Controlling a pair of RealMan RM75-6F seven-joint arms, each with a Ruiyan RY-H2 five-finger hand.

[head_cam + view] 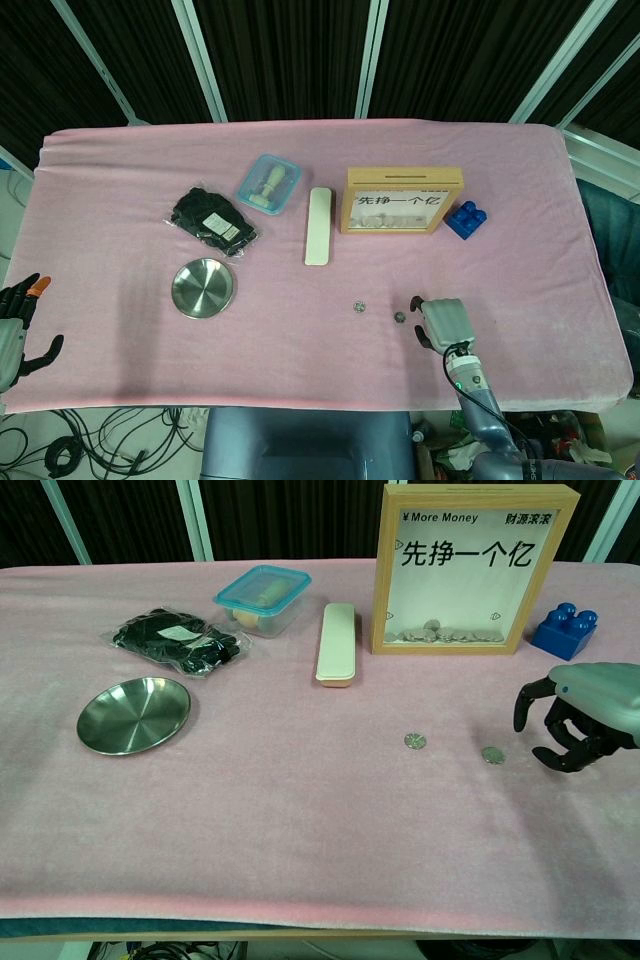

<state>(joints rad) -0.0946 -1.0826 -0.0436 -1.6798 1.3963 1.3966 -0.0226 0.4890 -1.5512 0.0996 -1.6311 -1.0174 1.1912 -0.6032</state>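
My right hand (443,322) (580,715) hovers low over the pink cloth at the front right, fingers arched downward and apart, holding nothing. A small coin (399,317) (491,755) lies just left of its fingertips, untouched. A second coin (359,306) (415,740) lies further left. Behind them stands a wooden-framed money box (403,200) (475,570) with several coins at its bottom. My left hand (20,325) is off the table's front left corner, fingers spread and empty; the chest view does not show it.
A blue toy brick (466,218) (565,630) sits right of the frame. A white oblong case (318,226) (336,643), a blue-lidded container (269,184) (262,598), a black bag (212,220) (175,640) and a steel plate (203,288) (134,714) occupy the left half.
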